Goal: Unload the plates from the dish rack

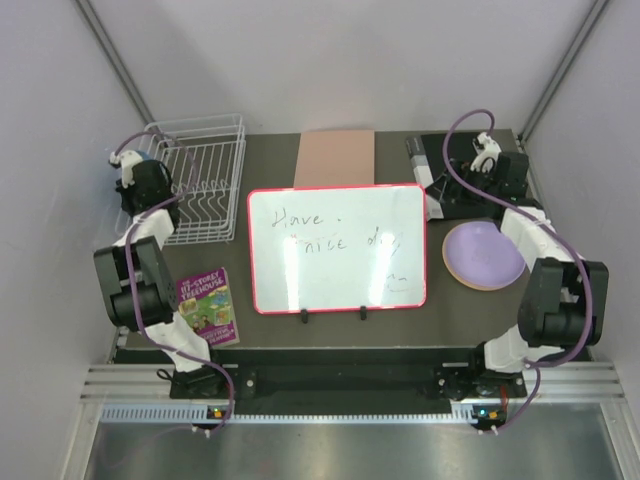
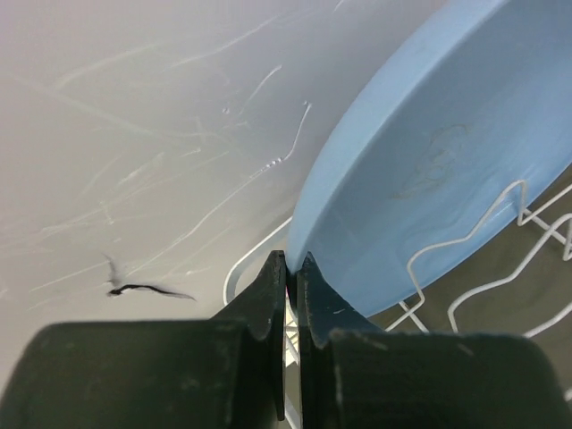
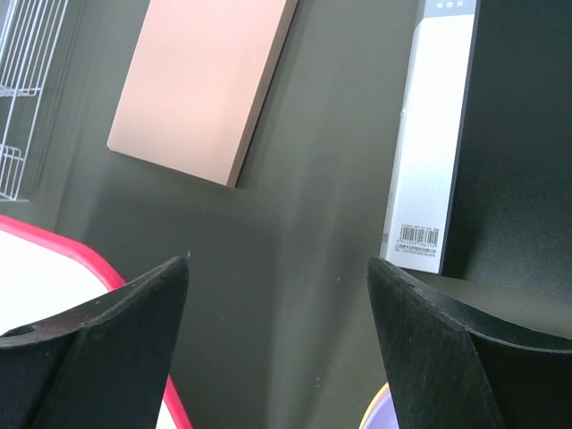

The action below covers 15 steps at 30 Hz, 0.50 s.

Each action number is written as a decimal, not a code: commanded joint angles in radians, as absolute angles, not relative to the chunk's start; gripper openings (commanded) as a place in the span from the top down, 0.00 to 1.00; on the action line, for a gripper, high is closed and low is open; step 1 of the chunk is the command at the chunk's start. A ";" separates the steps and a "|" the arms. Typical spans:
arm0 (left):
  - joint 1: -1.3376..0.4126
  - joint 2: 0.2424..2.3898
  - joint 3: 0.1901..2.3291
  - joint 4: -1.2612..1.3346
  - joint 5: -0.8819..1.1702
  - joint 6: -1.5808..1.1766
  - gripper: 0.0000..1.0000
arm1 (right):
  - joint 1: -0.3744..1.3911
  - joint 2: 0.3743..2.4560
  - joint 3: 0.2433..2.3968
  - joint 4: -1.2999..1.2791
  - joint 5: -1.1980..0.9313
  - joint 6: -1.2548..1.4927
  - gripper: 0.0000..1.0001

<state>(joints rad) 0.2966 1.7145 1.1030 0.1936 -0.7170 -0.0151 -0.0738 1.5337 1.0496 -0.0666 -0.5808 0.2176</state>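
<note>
left pincer [image 2: 290,261]: pressed together on the rim of the blue plate [image 2: 447,152], whose edge is pinched between the tips. From overhead it's seen at the left end of the dish rack [image 1: 205,180].

blue plate: stood on edge among the rack's white wires, which are seen curving beneath it in the left wrist view.

right pincer [image 3: 277,268]: spread wide with nothing held between the fingers, hung over the dark table [image 1: 280,330] near the far right corner.

lilac plate [image 1: 483,255]: laid flat on the table at the right, out of the rack and well apart from it. A sliver of it is caught at the bottom of the right wrist view.

whiteboard [image 1: 337,248]: red-framed, laid flat mid-table between rack and lilac plate. "Have" is handwritten on top and "nice" below. The last word could be "day", but that can't really be told.

book [image 1: 208,305]: laid at the near left beside the left arm. "STOREY TREEHOUSE" can be made out on the cover, and the rest is too small.

box [image 3: 429,134]: black, with a white side where a barcode is printed. The text by it can't be read.

pink board [image 1: 335,158]: plain, no writing, laid flat at the far edge between the rack and the box.
</note>
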 commanded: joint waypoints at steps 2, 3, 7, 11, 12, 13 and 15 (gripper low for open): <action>0.186 1.612 1.080 0.454 -0.881 0.194 1.00 | -0.063 1.462 1.074 -0.067 -0.557 0.193 0.18; 0.149 1.605 1.068 0.550 -0.917 0.234 1.00 | -0.064 1.451 1.071 -0.069 -0.552 0.192 0.18; 0.082 1.594 1.009 0.769 -1.012 0.409 1.00 | -0.064 1.431 1.071 -0.090 -0.532 0.183 0.18; 0.029 1.565 0.965 0.936 -1.074 0.547 1.00 | -0.063 1.401 1.075 -0.118 -0.528 0.179 0.18; 0.015 1.537 0.965 0.928 -1.077 0.551 1.00 | -0.063 1.378 1.072 -0.118 -0.528 0.179 0.18; 0.009 1.520 0.965 0.899 -1.078 0.549 1.00 | -0.063 1.365 1.071 -0.133 -0.526 0.178 0.18; 0.003 1.453 0.976 0.795 -1.072 0.473 1.00 | -0.064 1.318 1.069 -0.152 -0.522 0.176 0.17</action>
<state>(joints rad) 0.0154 1.6020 0.9619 0.7174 -1.0363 0.4744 -0.0738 1.4300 1.0492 -0.1322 -0.5323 0.2005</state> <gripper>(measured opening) 0.040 0.824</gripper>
